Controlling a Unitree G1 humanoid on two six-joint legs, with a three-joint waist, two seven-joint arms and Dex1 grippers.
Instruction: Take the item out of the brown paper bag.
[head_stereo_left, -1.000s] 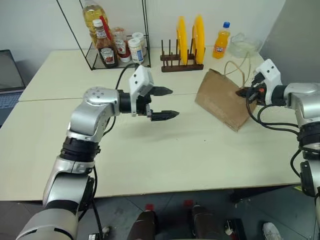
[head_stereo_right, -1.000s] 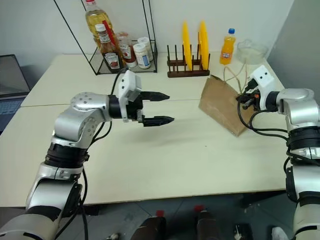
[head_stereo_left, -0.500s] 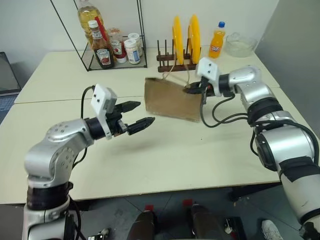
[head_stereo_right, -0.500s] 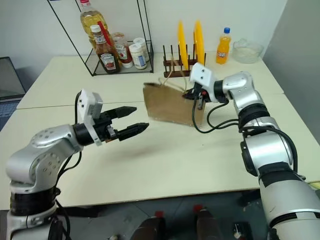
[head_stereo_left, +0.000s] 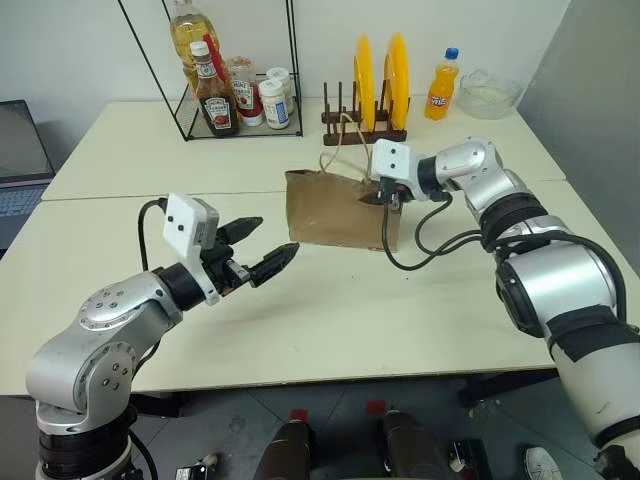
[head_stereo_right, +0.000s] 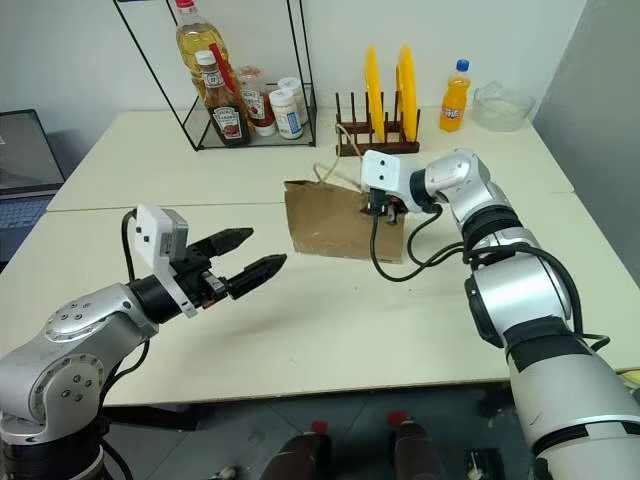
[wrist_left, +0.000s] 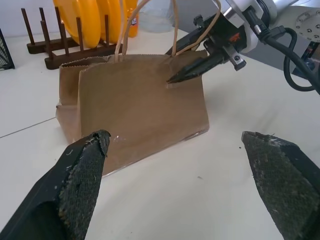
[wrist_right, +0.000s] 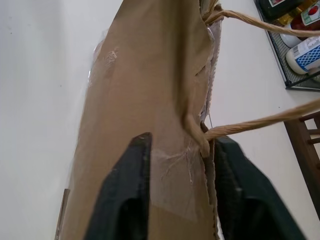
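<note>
The brown paper bag (head_stereo_left: 335, 210) stands upright in the middle of the table, its twine handles (head_stereo_left: 335, 150) sticking up. My right gripper (head_stereo_left: 372, 197) is at the bag's top right corner. Its fingers (wrist_right: 125, 190) are parted and straddle the bag's upper edge (wrist_right: 195, 125), one on each side of the paper, so it is open. In the left wrist view the right gripper (wrist_left: 172, 66) shows the same stance at the bag (wrist_left: 135, 105). My left gripper (head_stereo_left: 277, 237) hovers open and empty, a short way left of the bag and pointing at it. The item is hidden.
Along the back stand a wire rack (head_stereo_left: 240, 130) with a ketchup bottle (head_stereo_left: 214, 95) and jars, a wooden rack with yellow plates (head_stereo_left: 375, 75), an orange soda bottle (head_stereo_left: 440, 85) and a glass bowl (head_stereo_left: 487, 92). A laptop (head_stereo_left: 20, 150) sits at the far left.
My right gripper, shut on the bag's edge, dragged the bag left from the table's right side to the middle, then parted its fingers. My left arm drew back toward me, still open.
</note>
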